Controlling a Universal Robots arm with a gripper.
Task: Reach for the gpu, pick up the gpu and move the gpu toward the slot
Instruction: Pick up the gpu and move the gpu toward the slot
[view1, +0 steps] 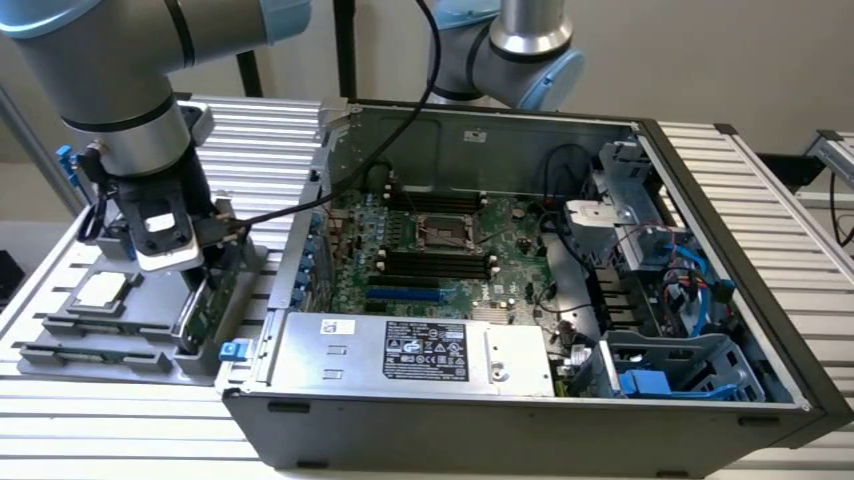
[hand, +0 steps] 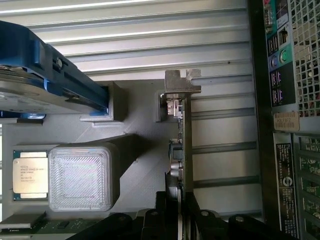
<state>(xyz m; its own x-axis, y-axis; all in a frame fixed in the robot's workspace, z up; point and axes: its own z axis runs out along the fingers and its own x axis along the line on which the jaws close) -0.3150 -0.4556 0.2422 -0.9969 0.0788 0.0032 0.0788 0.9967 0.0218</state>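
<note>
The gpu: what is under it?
The gpu stands on edge in the grey holder tray, which lies on the ribbed table. Its lower edge is hidden in the tray.

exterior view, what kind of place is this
Probably a robotics lab bench set up for PC assembly trials: an open computer case with its motherboard exposed sits on a ribbed aluminium table, and a robot arm hangs over a grey fixture tray holding the gpu on edge.
</note>
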